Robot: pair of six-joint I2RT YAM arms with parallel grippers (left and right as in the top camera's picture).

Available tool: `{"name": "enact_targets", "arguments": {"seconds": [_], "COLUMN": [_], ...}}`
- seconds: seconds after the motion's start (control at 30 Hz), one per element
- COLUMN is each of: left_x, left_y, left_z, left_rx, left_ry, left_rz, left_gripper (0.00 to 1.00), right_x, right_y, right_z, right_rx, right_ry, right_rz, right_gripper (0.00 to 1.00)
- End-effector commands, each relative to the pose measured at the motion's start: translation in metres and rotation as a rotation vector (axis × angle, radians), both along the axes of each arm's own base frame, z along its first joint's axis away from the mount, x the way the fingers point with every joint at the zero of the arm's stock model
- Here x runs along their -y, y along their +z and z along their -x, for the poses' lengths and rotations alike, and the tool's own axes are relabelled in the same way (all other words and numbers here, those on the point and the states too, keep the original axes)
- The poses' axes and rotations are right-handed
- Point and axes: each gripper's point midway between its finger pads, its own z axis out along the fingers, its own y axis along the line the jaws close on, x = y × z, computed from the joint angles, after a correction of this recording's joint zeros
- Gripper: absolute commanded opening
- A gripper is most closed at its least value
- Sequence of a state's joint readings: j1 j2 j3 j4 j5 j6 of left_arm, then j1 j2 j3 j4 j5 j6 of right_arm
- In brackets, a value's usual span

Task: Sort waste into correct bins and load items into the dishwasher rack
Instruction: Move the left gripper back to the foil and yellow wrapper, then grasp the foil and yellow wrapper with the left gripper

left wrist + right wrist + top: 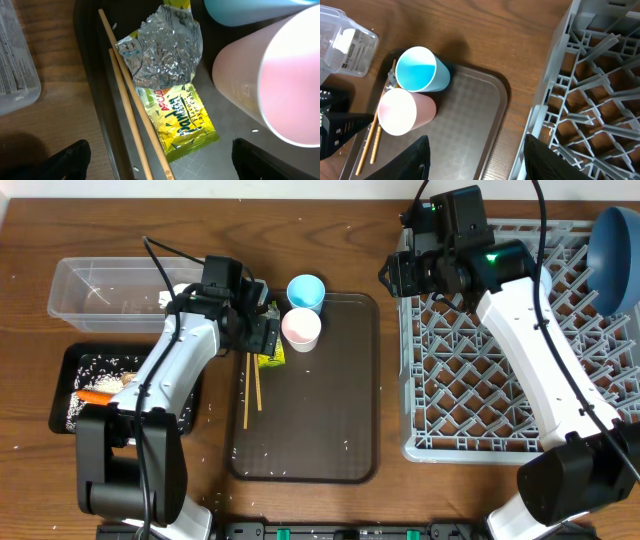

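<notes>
the left end effector (165, 167) hangs wide open over the yellow wrapper (182, 120), likely to grab it; the right end effector (475, 157) is open and empty too.

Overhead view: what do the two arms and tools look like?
The left arm and right arm have white rounded shells, black joints and loose black cables. A green light glows on the right wrist. The left tool and right tool are black.

The wrapper (182, 120) is glossy yellow film with crinkled silver foil inside. The chopsticks (131, 115) are plain wood. The tray (465, 115) is matt and finely textured.
</notes>
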State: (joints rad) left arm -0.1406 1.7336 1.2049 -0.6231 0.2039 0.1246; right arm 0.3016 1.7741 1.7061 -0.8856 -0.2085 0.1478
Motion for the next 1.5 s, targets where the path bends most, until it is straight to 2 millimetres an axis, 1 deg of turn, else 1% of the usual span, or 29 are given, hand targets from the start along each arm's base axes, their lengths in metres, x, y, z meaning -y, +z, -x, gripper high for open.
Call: {"name": "enact_targets", "arguments": {"seconds": [0.0,0.3,0.53,0.9,1.0,1.23,1.3,1.47], "left_x": [0.001,0.004,0.012,0.012,0.012,0.012,0.012,0.012], "left_y": [-0.006,-0.006,-0.006,-0.007,-0.014,-0.039,-0.042,-0.042], "left_z": [0.002,0.002,0.004,0.004,0.005,0.005,0.005,0.002], "left_rx": [-0.012,-0.011,-0.006,-0.008,-0.025,-0.075,-0.08,-0.07], "left_ry": [-0.016,-0.024,-0.069,-0.08,-0.087,-0.09,-0.09,-0.091], "left_rz": [-0.001,0.0,-0.009,-0.012,-0.017,-0.024,-0.024,-0.023], "left_gripper": [0.9,0.9,0.9,0.9,0.9,0.9,0.9,0.9], "right_x": [0.003,0.004,0.005,0.005,0.006,0.006,0.006,0.006], "right_y": [-0.002,-0.004,-0.005,-0.007,-0.007,-0.008,-0.008,-0.008], "right_z": [-0.002,0.001,0.003,0.006,0.006,0.007,0.008,0.008], "right_rx": [0.001,-0.012,-0.022,-0.038,-0.038,-0.044,-0.044,-0.045], "right_ry": [0.003,0.004,0.004,0.004,0.004,0.004,0.004,0.004], "right_rz": [0.011,0.015,0.018,0.022,0.023,0.025,0.025,0.025], "right_gripper": [0.53,0.54,0.54,0.54,0.55,0.55,0.55,0.56]}}
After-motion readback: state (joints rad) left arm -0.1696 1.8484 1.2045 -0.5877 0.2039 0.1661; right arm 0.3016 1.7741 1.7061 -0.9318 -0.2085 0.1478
